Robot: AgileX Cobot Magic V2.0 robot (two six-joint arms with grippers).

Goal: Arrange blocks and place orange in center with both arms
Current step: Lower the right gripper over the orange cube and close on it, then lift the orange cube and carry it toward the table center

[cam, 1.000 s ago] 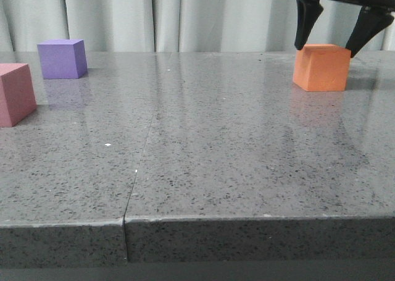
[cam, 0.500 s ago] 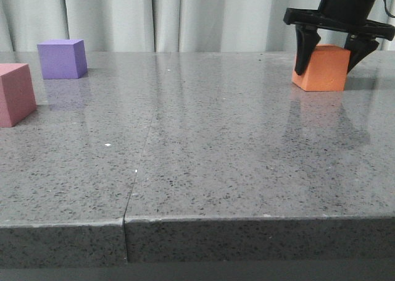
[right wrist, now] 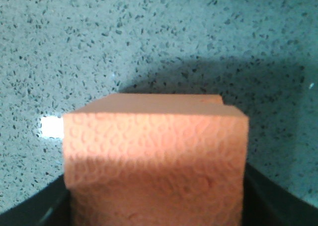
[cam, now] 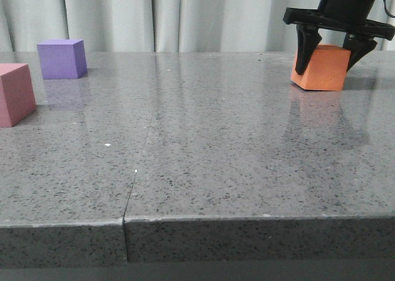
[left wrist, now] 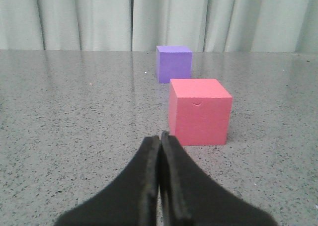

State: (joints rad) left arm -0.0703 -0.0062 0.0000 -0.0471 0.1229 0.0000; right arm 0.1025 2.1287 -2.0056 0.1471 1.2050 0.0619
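The orange block (cam: pixel 324 68) stands at the table's far right, between the two dark fingers of my right gripper (cam: pixel 328 65). That gripper is shut on it, and the block looks slightly tilted. In the right wrist view the orange block (right wrist: pixel 156 156) fills the gap between the fingers (right wrist: pixel 268 198). The purple block (cam: pixel 60 58) sits at the far left, and the pink block (cam: pixel 15 94) is nearer, at the left edge. My left gripper (left wrist: pixel 160 135) is shut and empty, just short of the pink block (left wrist: pixel 200 112), with the purple block (left wrist: pixel 174 63) behind it.
The grey speckled table (cam: pixel 216 145) has a seam (cam: pixel 139 163) running from its front edge towards the back. Pale curtains (cam: pixel 185 15) hang behind the table.
My right gripper came down from above the orange block and closed its fingers on the sides. The block has shifted slightly left. The pink and purple blocks have not moved.
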